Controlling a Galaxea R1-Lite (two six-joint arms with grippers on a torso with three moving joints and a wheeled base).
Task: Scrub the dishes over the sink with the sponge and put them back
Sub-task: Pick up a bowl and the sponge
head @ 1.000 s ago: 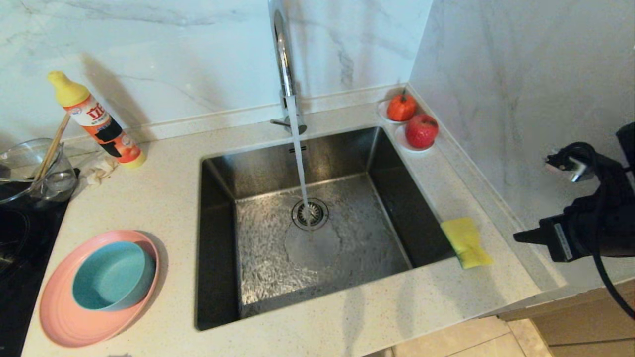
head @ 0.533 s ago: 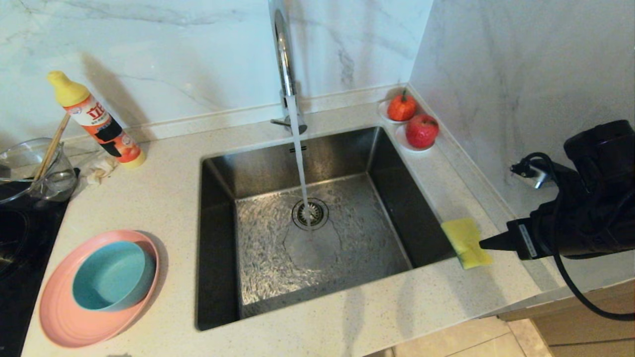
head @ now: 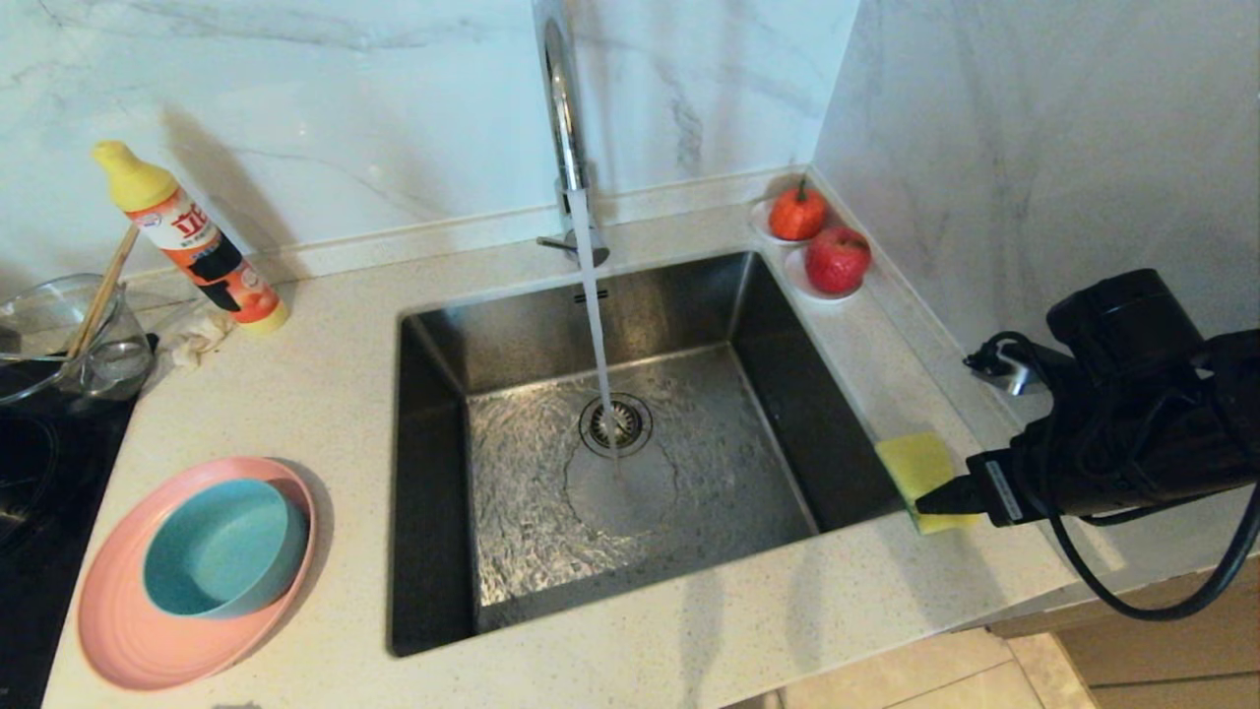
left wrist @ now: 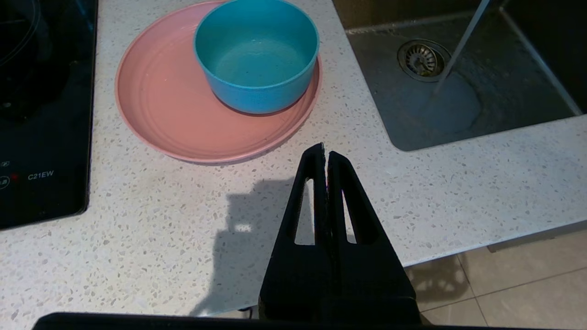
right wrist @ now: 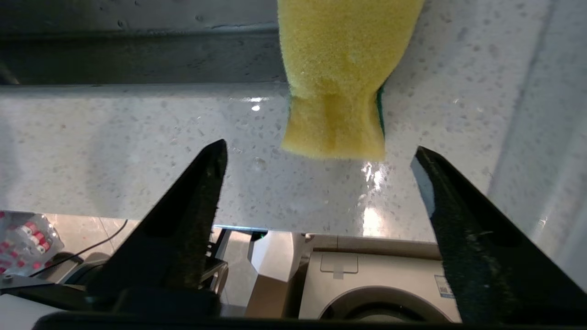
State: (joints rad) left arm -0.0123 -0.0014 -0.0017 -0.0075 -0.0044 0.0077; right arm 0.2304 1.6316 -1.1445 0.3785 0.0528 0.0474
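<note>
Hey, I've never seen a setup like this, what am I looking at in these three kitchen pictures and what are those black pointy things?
A two-armed robot at a sink. One picture comes from its head; the others from cameras on each wrist. The black points are fingers. The right end effector, open, nears a yellow sponge on the counter, holding nothing. The left end effector is shut and empty, near a blue bowl sitting on a pink plate. The tap is running.

Black right gripper (head: 935, 499) over near end of yellow foam sponge (head: 913, 463) on speckled countertop (head: 325, 394) beside square steel sink (head: 443, 473). Running chrome tap (head: 563, 118). Teal-blue bowl (head: 221, 548) inside pink plate (head: 113, 611).
</note>
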